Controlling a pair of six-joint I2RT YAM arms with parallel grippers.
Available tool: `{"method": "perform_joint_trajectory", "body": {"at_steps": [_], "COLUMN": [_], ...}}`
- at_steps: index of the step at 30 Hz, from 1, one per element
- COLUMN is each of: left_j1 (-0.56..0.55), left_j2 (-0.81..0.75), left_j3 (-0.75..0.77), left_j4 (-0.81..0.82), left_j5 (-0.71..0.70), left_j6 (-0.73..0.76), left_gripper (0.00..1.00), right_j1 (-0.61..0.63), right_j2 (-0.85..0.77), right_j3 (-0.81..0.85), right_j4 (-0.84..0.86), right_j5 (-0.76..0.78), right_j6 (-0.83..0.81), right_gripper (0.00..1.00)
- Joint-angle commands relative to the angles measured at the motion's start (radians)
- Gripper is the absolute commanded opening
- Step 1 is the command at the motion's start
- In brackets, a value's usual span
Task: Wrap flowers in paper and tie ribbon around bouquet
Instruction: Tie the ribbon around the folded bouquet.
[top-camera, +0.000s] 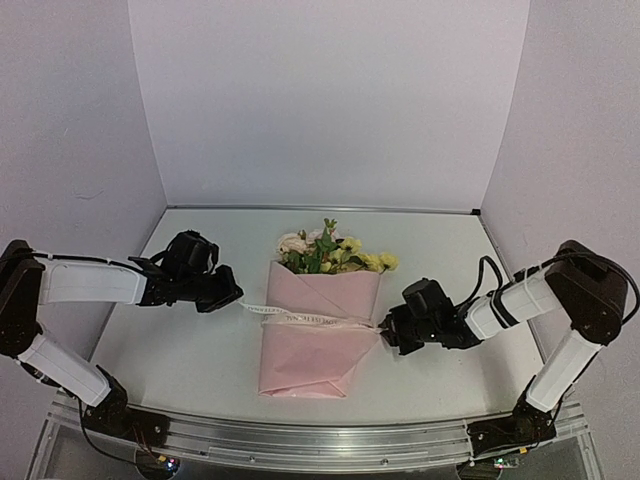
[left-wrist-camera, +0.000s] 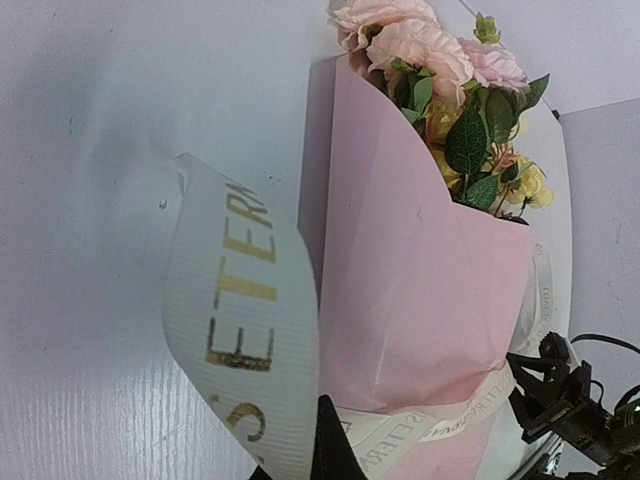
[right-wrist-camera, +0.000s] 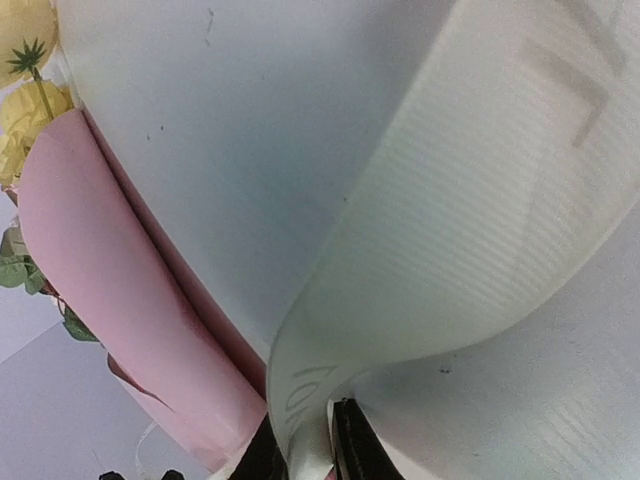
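Pink paper (top-camera: 318, 345): wrapped flat round the flowers (top-camera: 325, 255), with its far end open to the blooms.
Bouquet (top-camera: 320, 290): lies flat in the middle of the table (top-camera: 170, 350), between the two arms.
Long axis: runs near to far. The blooms and leaves point at the back wall, and the folded end of the paper points at the arm bases.
Ribbon (top-camera: 300, 314): cream with gold lettering. It is stretched crosswise over the middle of the bouquet, square to its axis, with one end running off to each side.
Left gripper (top-camera: 235, 295): just left of the bouquet, jaws pressed together on the ribbon's left end. In the wrist view the band rises beside one of its dark fingers (left-wrist-camera: 328, 445).
Right gripper (top-camera: 383, 330): at the bouquet's right edge, pinching the ribbon's right end. The band passes between its two dark fingers (right-wrist-camera: 352, 450), which sit tight against it.
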Motion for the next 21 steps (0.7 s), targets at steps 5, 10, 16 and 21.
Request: {"method": "perform_joint_trajectory", "body": {"at_steps": [5, 10, 16, 21], "left_j1": [0.005, 0.005, 0.027, 0.098], "left_j2": [-0.038, -0.041, -0.071, -0.129], "left_j3": [-0.015, -0.020, -0.048, -0.103], "left_j4": [0.014, 0.017, 0.027, -0.003], "left_j5": [-0.026, -0.025, -0.025, -0.040], "left_j6": [-0.014, -0.016, -0.046, -0.105], "left_gripper": [0.00, 0.00, 0.00, 0.00], "right_j1": [-0.007, -0.011, -0.043, -0.095], "right_j2": [-0.055, -0.041, -0.043, -0.091], "right_j3": [0.027, 0.046, 0.107, 0.219], "right_j4": [-0.138, -0.141, -0.171, -0.387], "right_j5": [0.046, 0.044, 0.024, 0.101], "right_j6": [-0.089, -0.110, -0.198, -0.396], "right_gripper": [0.19, 0.02, 0.00, 0.00]}}
